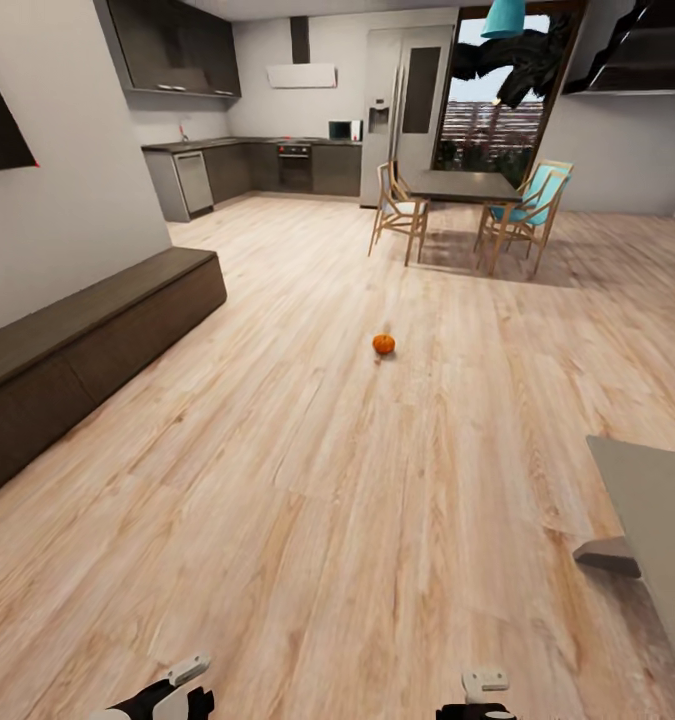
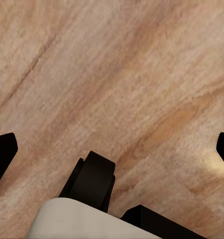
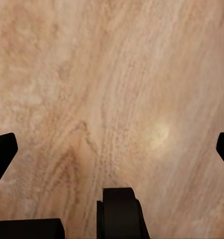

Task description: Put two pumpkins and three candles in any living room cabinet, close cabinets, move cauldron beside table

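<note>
Floor [image 1: 307, 520] pale grained wood, satin; cabinet [image 1: 87, 340] dark matt wood; pumpkin [image 1: 383, 344] smooth

Both arms were carried low and drawn in close to the trunk, with just their ends showing at the lower edge of the head view. The left arm's black-and-white tool [image 1: 172, 690] sat at the lower left, tilted, its pale tip uppermost. The right arm's black-and-white tool [image 1: 482, 695] sat at the lower right, more nearly square to the camera.

In each wrist view the tool pointed down at the floor. The left tool's [image 2: 112, 149] dark fingertips [image 2: 2, 149] stood at opposite edges of the picture, set wide apart with nothing between them. The right tool [image 3: 112, 149] was spread likewise, fingertips [image 3: 2, 149] well apart and holding nothing.
</note>
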You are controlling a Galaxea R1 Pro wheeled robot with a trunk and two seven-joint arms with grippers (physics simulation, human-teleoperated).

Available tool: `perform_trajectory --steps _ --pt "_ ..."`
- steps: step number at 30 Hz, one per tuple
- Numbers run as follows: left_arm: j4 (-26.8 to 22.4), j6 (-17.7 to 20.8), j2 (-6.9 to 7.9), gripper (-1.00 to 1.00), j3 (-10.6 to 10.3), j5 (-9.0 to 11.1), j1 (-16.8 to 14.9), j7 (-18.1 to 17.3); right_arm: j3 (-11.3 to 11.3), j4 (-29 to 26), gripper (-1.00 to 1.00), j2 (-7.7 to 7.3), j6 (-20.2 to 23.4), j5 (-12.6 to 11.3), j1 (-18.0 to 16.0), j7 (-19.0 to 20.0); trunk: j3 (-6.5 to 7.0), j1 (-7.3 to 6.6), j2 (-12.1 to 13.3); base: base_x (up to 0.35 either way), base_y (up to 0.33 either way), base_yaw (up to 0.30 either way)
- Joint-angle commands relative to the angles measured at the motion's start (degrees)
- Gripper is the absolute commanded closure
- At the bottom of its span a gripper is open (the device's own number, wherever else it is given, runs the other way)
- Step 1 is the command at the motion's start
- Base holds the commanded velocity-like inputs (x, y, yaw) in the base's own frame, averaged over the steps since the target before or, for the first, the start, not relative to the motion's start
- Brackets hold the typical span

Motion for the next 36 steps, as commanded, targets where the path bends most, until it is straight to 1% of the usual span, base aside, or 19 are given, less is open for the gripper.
perform_trajectory --steps 1,12,18,28,36 --pt "0.0 0.0 0.0 -1.0 0.0 0.0 0.0 0.0 0.0 0.0 -1.0 0.02 0.0 0.0 0.0 0.0 0.07 0.0 0.0 0.0 0.0 -0.222" --pt "0.0 0.0 0.0 -1.0 0.0 0.0 0.0 0.0 0.0 0.0 -1.0 0.09 0.0 0.0 0.1 0.0 0.84 0.0 0.0 0.0 0.0 -0.2" --pt "0.0 0.0 0.0 -1.0 0.0 0.0 0.0 0.0 0.0 0.0 -1.0 0.16 0.0 0.0 0.1 0.0 1.25 0.0 0.0 0.0 0.0 -0.029" --pt "0.0 0.0 0.0 -1.0 0.0 0.0 0.0 0.0 0.0 0.3 -1.0 -0.04 0.2 -0.2 0.1 0.1 1.3 0.0 0.0 0.0 0.0 -0.001" --pt "0.0 0.0 0.0 -1.0 0.0 0.0 0.0 0.0 0.0 0.3 -1.0 0.09 -0.1 -0.2 0.1 0.0 1.47 0.0 0.0 0.0 0.0 0.0"
